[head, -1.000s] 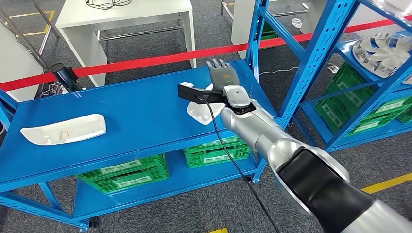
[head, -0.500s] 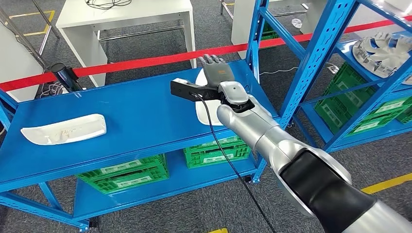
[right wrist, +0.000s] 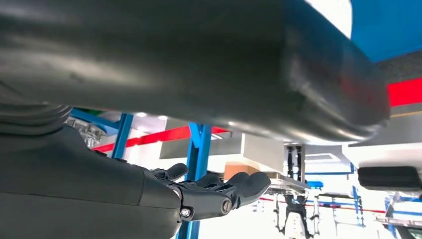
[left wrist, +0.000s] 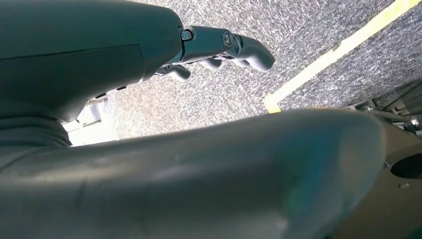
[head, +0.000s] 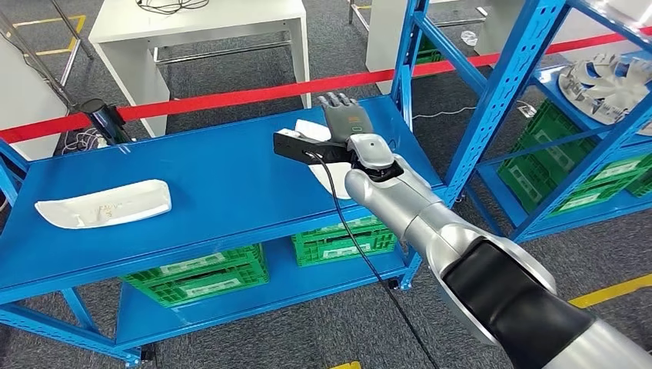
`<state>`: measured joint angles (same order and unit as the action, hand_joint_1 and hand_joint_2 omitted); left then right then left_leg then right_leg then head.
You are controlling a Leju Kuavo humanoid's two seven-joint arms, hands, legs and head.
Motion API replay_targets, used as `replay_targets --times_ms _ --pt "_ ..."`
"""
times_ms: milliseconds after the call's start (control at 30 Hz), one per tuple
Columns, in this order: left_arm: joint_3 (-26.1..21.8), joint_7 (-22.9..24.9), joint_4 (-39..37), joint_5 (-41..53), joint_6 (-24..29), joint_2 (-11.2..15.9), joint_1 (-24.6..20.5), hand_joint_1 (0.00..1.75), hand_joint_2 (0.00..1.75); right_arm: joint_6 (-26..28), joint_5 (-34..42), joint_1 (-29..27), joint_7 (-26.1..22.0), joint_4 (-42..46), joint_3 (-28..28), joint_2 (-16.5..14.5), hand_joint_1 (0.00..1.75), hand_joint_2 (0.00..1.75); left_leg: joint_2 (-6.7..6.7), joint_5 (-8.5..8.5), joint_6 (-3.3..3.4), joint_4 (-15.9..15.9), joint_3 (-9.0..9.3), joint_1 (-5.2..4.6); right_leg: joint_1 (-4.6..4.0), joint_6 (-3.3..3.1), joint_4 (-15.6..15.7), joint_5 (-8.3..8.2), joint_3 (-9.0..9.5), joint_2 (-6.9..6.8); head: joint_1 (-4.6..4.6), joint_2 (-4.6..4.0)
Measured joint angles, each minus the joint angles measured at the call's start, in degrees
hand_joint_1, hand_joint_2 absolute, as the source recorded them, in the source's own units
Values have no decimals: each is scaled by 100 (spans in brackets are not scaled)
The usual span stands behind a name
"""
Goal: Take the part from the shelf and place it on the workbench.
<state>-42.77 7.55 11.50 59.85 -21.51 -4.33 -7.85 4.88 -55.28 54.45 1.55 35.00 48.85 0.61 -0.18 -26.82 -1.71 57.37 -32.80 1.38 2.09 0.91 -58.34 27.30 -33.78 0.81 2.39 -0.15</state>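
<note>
Centre frame, your right hand (head: 344, 117) hovers above a white part (head: 317, 131) on the blue workbench (head: 223, 192); at left lies a second white part (head: 104, 204).

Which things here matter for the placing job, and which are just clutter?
Job: right hand; white part under it; blue workbench; shelf.
Clutter: other white part, green crates, red barrier tape, white table.

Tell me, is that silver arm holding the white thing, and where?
No. The right hand lies over the white part on the blue workbench, with its fingers open. The left hand holds nothing.
</note>
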Motion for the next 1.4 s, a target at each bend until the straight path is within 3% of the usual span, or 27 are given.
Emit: replay_targets --times_ms 67,167,200,233,267,300,367,400,467,567,633,700,733,767,800,867,933,1000,1067,1167,1400 --pt "-2 0 0 0 0 -13 -9 0 0 13 -4 29 6 -30 0 -2 0 0 16 45 59 -131 102 34 -21 33 -147 80 -60 -25 16 0" --pt "-11 -1 0 0 0 -22 -22 0 0 28 -10 48 -4 -108 2 1 0 0 39 29 113 -186 189 44 -33 55 -1121 437 -602 -50 45 0" --pt "-19 0 -1 0 0 -22 -21 0 0 28 -11 25 -5 -136 2 5 0 0 34 2 111 -176 207 45 -32 64 -1403 480 -791 -51 48 0" --pt "-27 -1 -1 0 0 -25 -15 0 0 27 -11 1 -3 -163 2 11 0 0 27 -32 99 -160 229 50 -28 74 -1490 413 -891 -53 49 0" --pt "-36 -1 -2 0 0 -32 -8 0 0 25 -11 -13 -2 -187 2 15 0 0 18 -75 78 -136 256 58 -22 81 -1350 240 -880 -55 48 0" --pt "-44 -1 -2 -1 0 -39 -2 0 0 22 -11 -18 -2 -203 2 20 0 0 12 -129 50 -97 284 71 -12 89 -1003 -9 -763 -62 50 0" --pt "-54 -1 -1 -1 0 -42 -5 0 0 11 -12 -13 -9 -230 5 37 0 0 6 -242 -34 -11 303 72 -17 77 -361 -275 -495 -78 51 0" --pt "-59 -1 -1 -1 0 -38 -12 0 0 0 -13 -19 -12 -243 7 44 0 0 5 -283 -78 19 299 62 -27 40 -204 -286 -425 -81 51 0" --pt "-74 0 -1 -2 0 -34 -18 0 0 -21 -14 -39 -8 -279 10 67 0 0 4 -321 -149 21 301 44 -53 -71 -191 -196 -412 -69 49 0" --pt "-86 1 -2 -3 0 -43 -14 0 0 -18 -14 -40 21 -315 5 98 0 0 16 -431 -209 155 251 58 -39 -205 -188 -135 -347 -49 30 0" --pt "-88 -1 -2 -3 0 -49 -21 0 0 -17 -15 -37 37 -336 2 103 0 0 21 -649 -206 793 -92 50 -43 -276 -171 -80 -260 -47 14 0" --pt "-90 1 -3 -3 0 -50 -16 0 0 -27 -17 -57 61 -380 2 106 0 0 19 -819 -189 1565 -604 31 -70 -310 -166 -15 -181 -44 9 0" --pt "-91 3 -3 -2 0 -50 -7 0 0 -33 -20 -68 74 -404 2 109 0 0 19 -770 -172 1735 -777 22 -83 -315 -167 19 -137 -37 9 0" --pt "-92 4 -4 -2 0 -50 4 0 0 -39 -23 -77 88 -428 2 112 0 44 19 -604 -145 1692 -847 11 -95 -315 -167 56 -86 -29 8 0" --pt "-93 3 -5 -1 0 -50 11 0 0 -45 -24 -79 98 -448 2 116 0 87 18 -340 -108 1434 -809 -2 -102 -309 -168 94 -28 -20 9 0" --pt "-95 -8 -5 -1 0 -50 14 0 0 -58 -15 -72 115 -481 0 132 0 175 17 152 -22 719 -586 -45 -120 -278 -169 176 73 -7 8 0" --pt "-98 -13 -6 -1 0 -51 3 0 0 -69 6 -60 116 -509 -3 161 0 175 14 258 28 280 -403 -81 -134 -224 -168 220 96 1 5 0" --pt "-104 -2 -7 -1 0 -68 -1 0 0 -78 25 -61 110 -540 -7 203 0 175 -3 203 12 169 -351 -78 -149 -230 -151 213 82 -6 5 0" --pt "-122 12 -7 0 0 -85 12 0 0 -82 45 -68 103 -569 -9 240 0 175 -23 209 -2 153 -357 -74 -158 -274 -111 202 98 -28 9 0" --pt "-155 14 -7 -1 0 -91 9 0 0 -87 90 -82 110 -604 -18 278 0 175 -41 190 33 153 -348 -81 -157 -274 -46 200 148 -53 8 0" --pt "-205 -29 -9 -22 0 -109 16 0 0 -179 155 -351 191 -615 -74 332 0 175 -38 174 90 156 -329 -88 -147 -132 18 185 195 -56 7 0"
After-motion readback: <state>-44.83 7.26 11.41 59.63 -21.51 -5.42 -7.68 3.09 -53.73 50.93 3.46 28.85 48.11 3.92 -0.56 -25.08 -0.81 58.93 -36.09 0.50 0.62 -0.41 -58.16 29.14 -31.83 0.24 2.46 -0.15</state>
